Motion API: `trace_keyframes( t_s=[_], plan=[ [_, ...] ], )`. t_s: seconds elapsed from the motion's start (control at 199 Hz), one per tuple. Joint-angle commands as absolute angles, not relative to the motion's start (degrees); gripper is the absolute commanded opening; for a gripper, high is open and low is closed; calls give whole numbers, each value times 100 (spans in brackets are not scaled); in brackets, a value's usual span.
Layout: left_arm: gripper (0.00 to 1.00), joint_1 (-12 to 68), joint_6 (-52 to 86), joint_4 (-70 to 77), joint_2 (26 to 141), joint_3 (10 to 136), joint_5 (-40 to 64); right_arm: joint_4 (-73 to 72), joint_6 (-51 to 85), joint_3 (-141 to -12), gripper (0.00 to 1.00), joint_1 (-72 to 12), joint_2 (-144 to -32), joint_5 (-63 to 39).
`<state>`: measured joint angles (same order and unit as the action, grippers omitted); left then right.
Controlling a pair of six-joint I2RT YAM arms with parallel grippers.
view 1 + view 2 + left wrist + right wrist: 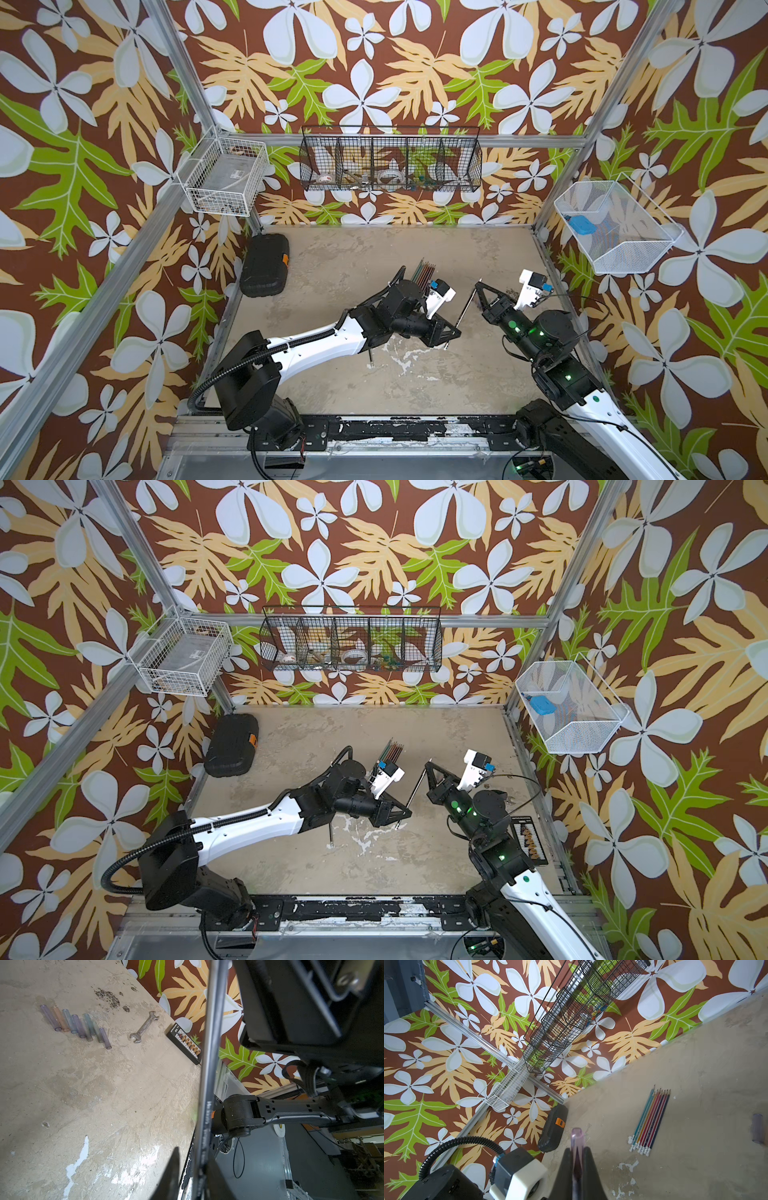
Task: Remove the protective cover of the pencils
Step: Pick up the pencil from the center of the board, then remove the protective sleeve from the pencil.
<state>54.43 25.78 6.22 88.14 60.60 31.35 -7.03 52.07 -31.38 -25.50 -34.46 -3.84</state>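
Between the two arms a dark pencil (465, 309) hangs slanted above the table. My left gripper (448, 338) is shut on its lower part; in the left wrist view the shaft (209, 1064) runs up from the left gripper (193, 1159). My right gripper (478, 286) is shut on the translucent pink protective cover (577, 1140) at the pencil's upper end, with the dark tip still inside it. Several bare coloured pencils (652, 1120) lie side by side behind the left wrist. One more black pencil (370, 357) lies under the left forearm.
Several removed clear covers (76, 1024) lie in a row at the right of the table, beside a wrench (144, 1027) and a black strip (185, 1043). A black case (264, 266) sits at the back left. Wire baskets (390, 160) hang on the walls.
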Motion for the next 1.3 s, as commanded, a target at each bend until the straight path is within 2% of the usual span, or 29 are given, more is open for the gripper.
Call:
trace_keyframes(
  t_s=[0.0,0.166,0.221,0.296,0.341,0.462,0.522,0.813,1.295],
  plan=[
    [0,5444,2632,564,8842,6143,3105,-642,5251,-3163,0,-2549,-3419,-267],
    [0,5446,2342,14,8827,6291,2817,-71,5097,-3373,0,-2549,-3452,-10],
    [0,5446,2148,-347,8817,6372,2584,318,4790,-3646,14,-2536,-3609,-4],
    [0,5448,1867,-865,8829,6442,2225,867,4238,-4127,27,-2497,-3989,-237],
    [0,5449,1708,-1116,8825,6451,2029,1092,3994,-4373,31,-2394,-4223,-678],
    [0,5447,1440,-1503,8762,6345,1596,1080,3792,-4696,41,-1584,-4610,-2970],
    [0,5439,1411,-1490,8666,6201,1463,1280,3708,-4820,43,-1300,-4623,-3353],
    [0,5431,1414,-1485,8434,6018,1416,2483,2996,-5276,44,-1020,-4718,-3281],
    [0,5426,1415,-1475,8288,6064,1591,1604,3710,-4796,39,-1020,-5185,-4141]
  ],
)
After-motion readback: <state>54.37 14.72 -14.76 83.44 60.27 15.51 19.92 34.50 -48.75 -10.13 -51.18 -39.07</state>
